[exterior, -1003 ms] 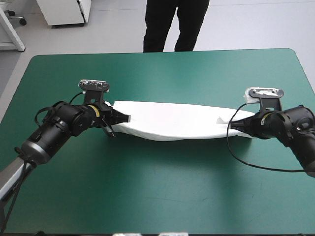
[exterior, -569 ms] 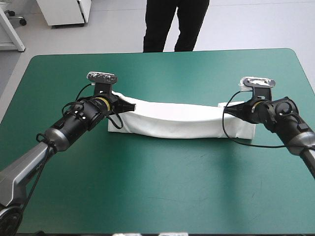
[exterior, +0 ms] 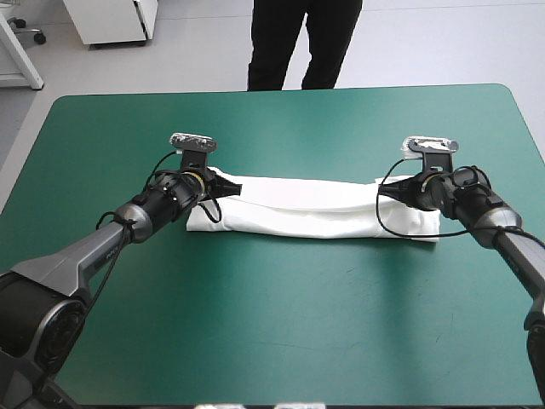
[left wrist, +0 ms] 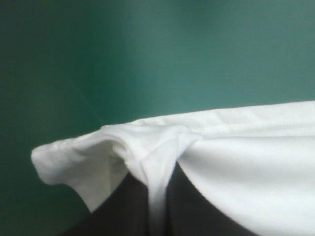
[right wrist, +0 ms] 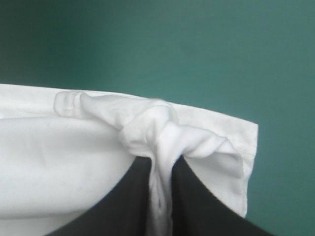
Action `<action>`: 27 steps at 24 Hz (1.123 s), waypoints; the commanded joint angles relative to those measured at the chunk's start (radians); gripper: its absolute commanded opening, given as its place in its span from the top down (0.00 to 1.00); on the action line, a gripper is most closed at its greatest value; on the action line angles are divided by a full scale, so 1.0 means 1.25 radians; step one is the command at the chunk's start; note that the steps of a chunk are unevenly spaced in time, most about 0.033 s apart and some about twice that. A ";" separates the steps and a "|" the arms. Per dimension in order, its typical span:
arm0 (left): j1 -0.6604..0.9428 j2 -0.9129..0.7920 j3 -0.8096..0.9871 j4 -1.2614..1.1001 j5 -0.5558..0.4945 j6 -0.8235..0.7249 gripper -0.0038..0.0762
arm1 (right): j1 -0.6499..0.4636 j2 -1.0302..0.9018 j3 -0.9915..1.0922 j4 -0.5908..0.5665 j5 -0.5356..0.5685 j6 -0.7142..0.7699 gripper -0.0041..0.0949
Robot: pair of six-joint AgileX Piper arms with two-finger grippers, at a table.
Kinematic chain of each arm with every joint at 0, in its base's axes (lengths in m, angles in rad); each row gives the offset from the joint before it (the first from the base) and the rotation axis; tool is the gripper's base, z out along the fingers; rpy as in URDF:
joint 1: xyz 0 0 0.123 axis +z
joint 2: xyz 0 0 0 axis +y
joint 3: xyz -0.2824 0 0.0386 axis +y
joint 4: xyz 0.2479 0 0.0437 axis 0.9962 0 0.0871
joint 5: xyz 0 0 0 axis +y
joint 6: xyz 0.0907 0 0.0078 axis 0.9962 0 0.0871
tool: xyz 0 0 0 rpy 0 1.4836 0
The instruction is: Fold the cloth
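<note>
The white T-shirt [exterior: 311, 209] lies as a long narrow folded band across the middle of the teal-green table. My left gripper [exterior: 228, 185] is shut on the T-shirt at its left end, and my right gripper [exterior: 383, 192] is opening on it near its right end. A bunched fold of the T-shirt [left wrist: 157, 162] runs between the black fingers [left wrist: 123, 206] of the left gripper [left wrist: 156, 196]. In the right wrist view a knot-like bunch of the T-shirt [right wrist: 152, 125] sits at the tips of the right gripper [right wrist: 161, 182], with cloth between its fingers [right wrist: 197, 201].
Bare teal-green table [exterior: 281, 332] spreads in front of the T-shirt and behind it up to the far edge [exterior: 281, 90].
Both grippers have carried the T-shirt's held edge away from the robot toward the far edge. The sagging band has settled flat on the table as a narrower fold.
</note>
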 commanded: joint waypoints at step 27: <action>-0.083 -0.271 -0.161 -0.580 0.336 0.542 0.96 | -0.090 -0.289 -0.152 -0.050 0.351 -0.059 0.38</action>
